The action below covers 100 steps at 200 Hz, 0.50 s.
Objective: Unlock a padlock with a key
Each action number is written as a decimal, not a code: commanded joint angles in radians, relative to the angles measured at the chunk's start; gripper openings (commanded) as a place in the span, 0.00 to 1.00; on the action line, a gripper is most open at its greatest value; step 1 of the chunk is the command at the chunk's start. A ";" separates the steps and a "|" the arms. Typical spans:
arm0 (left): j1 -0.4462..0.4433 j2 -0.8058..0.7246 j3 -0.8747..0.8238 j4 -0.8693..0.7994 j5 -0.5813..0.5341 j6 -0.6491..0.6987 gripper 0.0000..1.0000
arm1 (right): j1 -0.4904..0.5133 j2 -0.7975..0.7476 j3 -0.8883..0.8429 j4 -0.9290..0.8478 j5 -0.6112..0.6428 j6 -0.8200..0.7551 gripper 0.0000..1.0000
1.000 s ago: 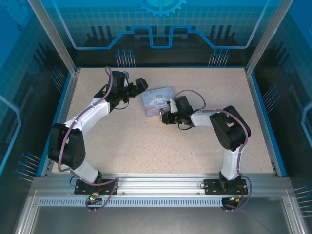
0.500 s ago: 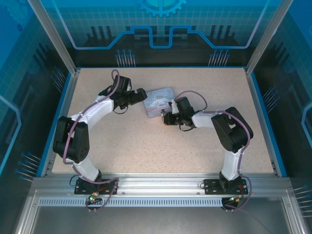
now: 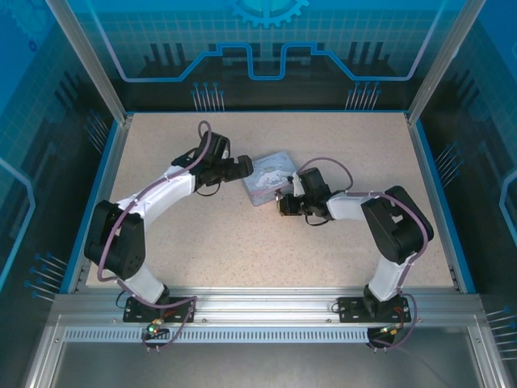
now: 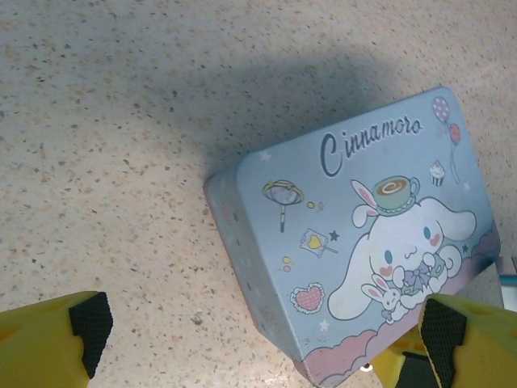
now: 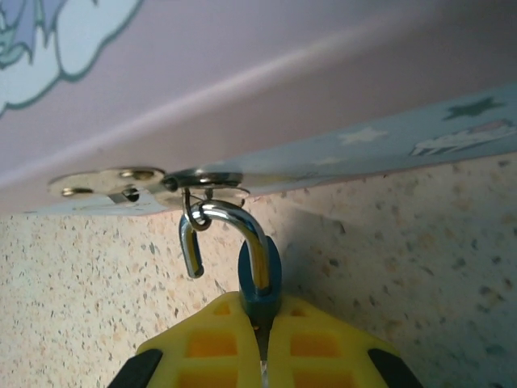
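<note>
The right gripper (image 5: pixel 262 323) is clamped on the padlock (image 5: pixel 260 279), whose long axis runs straight out from it, shackle (image 5: pixel 234 218) hooked in the hasp (image 5: pixel 194 178) of the tin (image 4: pixel 363 226) on the worktop (image 4: pixel 121 121). The left gripper (image 4: pixel 266 323), spread wide and empty, hovers above the tin.

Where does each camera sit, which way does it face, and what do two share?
Top external: above and behind the arms, facing down at the table; both arms show, left gripper and right gripper flanking the tin.
Left wrist: on that arm, facing down at the tin's lid; open fingers at bottom corners.
Right wrist: on that arm, facing along the table at the tin's latch; shut fingers pinch the padlock.
Shared: top and left wrist both show the lid.
</note>
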 commanded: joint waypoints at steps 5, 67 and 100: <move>-0.041 -0.006 -0.011 -0.035 -0.072 0.039 0.99 | -0.015 -0.026 -0.032 -0.024 0.010 0.018 0.01; -0.081 0.088 0.037 -0.074 -0.145 0.074 0.99 | -0.017 -0.028 -0.059 0.010 0.002 0.072 0.01; -0.090 0.108 0.039 -0.079 -0.181 0.079 0.99 | -0.016 -0.035 -0.072 0.024 0.004 0.101 0.01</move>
